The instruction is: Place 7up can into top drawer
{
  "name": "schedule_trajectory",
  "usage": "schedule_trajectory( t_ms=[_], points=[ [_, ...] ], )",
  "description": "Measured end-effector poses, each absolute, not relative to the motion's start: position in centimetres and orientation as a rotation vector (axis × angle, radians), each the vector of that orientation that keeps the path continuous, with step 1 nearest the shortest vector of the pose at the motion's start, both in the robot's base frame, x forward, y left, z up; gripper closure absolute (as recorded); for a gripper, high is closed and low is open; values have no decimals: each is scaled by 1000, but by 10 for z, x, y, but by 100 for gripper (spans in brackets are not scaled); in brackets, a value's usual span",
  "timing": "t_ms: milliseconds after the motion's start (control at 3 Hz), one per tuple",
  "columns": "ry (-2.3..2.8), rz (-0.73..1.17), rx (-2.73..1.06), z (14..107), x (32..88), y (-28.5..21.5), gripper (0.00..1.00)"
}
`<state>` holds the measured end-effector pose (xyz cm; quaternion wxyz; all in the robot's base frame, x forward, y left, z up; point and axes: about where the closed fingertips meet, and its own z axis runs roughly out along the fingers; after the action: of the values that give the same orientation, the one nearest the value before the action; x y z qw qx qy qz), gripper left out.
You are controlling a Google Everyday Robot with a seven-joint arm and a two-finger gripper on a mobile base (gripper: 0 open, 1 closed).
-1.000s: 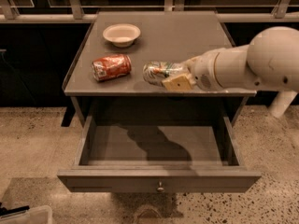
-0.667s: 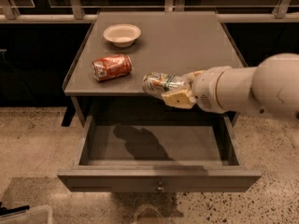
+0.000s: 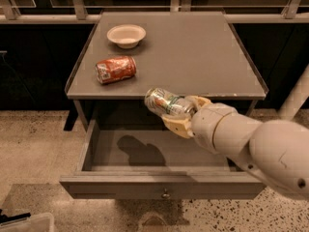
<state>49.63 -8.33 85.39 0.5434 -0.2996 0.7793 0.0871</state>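
While hovering over the one top drawer (image 3: pixel 120 187), the gripper (image 3: pixel 179 112) clasps one 7up can (image 3: pixel 161 102).

Perhaps lab, terrazzo floor (image 3: pixel 34 144), robot jaws over drawer (image 3: pixel 120 187)

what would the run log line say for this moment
gripper: shut on 7up can | position: over open top drawer | red can, bowl: on cabinet top | 7up can not yet released
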Motion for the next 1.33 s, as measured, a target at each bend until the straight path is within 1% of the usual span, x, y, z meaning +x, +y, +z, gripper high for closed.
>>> schedule_trajectory(
  t_ms=[667, 1000, 1333],
  points=[
    [1918, 89, -521, 815, 471, -148, 100],
    [1920, 88, -519, 815, 470, -149, 100],
    [1968, 125, -495, 788, 472, -150, 100]
  ],
)
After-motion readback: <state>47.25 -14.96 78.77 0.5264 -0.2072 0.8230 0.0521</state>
